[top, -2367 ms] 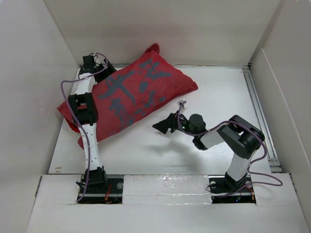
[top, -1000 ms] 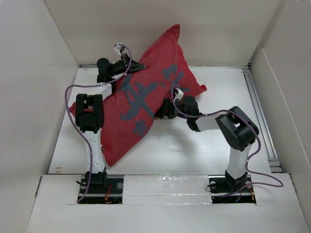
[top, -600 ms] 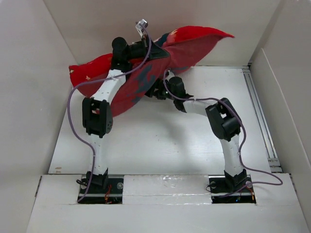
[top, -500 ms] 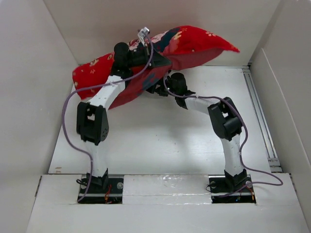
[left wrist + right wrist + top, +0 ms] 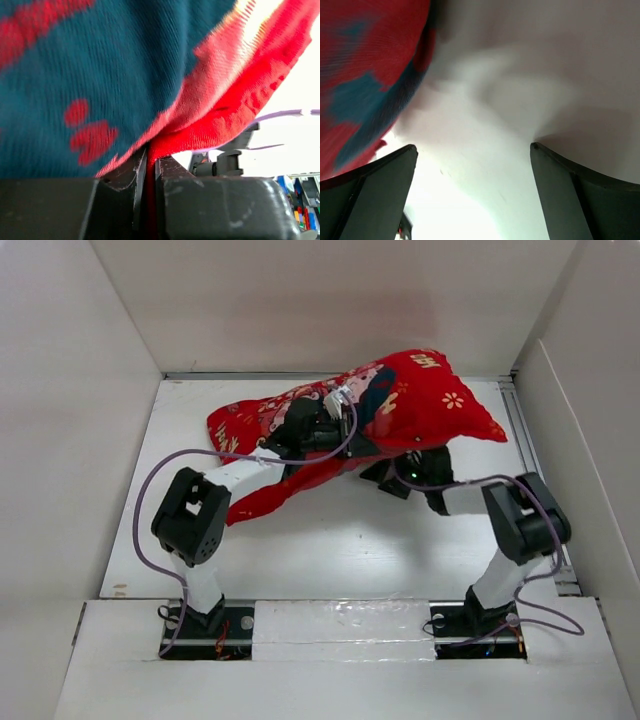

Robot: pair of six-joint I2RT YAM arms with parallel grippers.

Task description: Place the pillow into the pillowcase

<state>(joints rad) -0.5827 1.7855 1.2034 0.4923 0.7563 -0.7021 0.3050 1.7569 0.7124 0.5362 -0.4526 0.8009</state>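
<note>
From above the case point(image 5: 420, 405) covers part of the right gripper point(image 5: 472, 192), not the tips; up close its print is a blur, cropped at the edges

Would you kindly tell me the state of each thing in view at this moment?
pillowcase: bulging full, printed side up, one edge pinched.
pillow: no white showing in the top view; seemingly inside the case.
left fingers: shut on the pillowcase fabric.
right fingers: wide open, holding nothing, beside the pillowcase.
</note>
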